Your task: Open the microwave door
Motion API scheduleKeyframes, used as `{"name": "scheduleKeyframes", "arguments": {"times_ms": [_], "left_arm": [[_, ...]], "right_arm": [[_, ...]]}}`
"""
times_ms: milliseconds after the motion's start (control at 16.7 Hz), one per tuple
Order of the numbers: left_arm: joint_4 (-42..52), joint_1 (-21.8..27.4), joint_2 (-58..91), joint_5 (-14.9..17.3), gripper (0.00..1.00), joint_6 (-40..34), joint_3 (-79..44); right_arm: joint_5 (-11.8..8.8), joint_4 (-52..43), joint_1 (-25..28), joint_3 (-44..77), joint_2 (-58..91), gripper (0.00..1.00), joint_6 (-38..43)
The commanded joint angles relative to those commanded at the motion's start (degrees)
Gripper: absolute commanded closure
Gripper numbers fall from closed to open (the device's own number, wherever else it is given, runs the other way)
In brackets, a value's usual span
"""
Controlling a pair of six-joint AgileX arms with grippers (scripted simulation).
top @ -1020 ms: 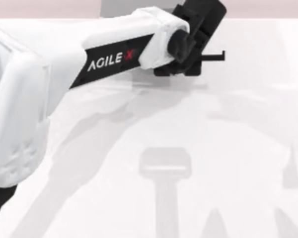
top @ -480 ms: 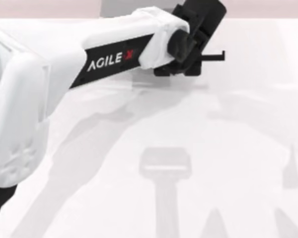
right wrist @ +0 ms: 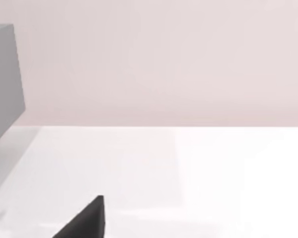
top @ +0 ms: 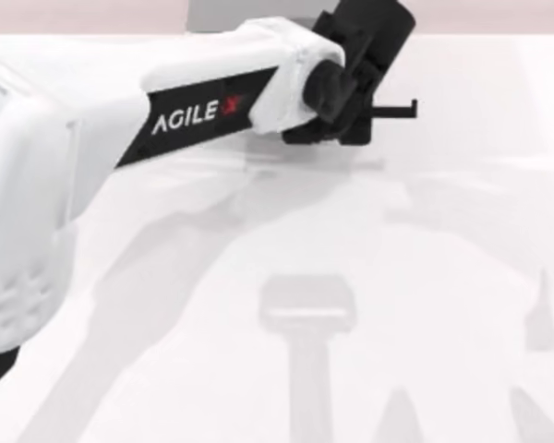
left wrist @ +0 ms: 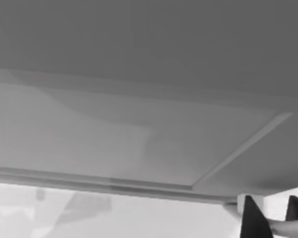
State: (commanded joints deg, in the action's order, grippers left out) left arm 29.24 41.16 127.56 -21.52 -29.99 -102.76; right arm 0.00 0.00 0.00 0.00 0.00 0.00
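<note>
The microwave [top: 249,13] shows as a grey box at the table's far edge, and as a grey block [right wrist: 5,74] in the right wrist view. My left gripper [top: 365,92] reaches up to its front and hides the door from above. In the left wrist view the microwave door [left wrist: 139,124] fills most of the frame, grey with a darker window. Its pale bar handle [left wrist: 288,229] runs between the two dark fingers of my left gripper [left wrist: 272,213], which is shut on it. My right gripper [right wrist: 89,220] hangs over bare table, away from the microwave.
The white table [top: 425,258] spreads in front of the microwave, carrying only arm shadows [top: 307,314]. A pale pink wall [right wrist: 164,59] stands behind the table's far edge. My left arm's white forearm [top: 203,101] crosses the upper left of the top view.
My left arm's forearm has shifted slightly to the left and its gripper has turned a little at the microwave front. Nothing else has moved.
</note>
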Motion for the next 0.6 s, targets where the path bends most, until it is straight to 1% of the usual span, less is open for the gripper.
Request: {"name": "scheduleKeyframes", "arguments": {"times_ms": [180,600], "left_arm": [[-0.97,-0.24,-0.94,0.59,1.0,1.23,1.89],[-0.97,-0.24,-0.94,0.59,1.0,1.23,1.89]], "right_arm": [[0.0,0.0,0.0,0.0,0.0,0.0,0.0],[0.0,0.0,0.0,0.0,0.0,0.0,0.0]]}}
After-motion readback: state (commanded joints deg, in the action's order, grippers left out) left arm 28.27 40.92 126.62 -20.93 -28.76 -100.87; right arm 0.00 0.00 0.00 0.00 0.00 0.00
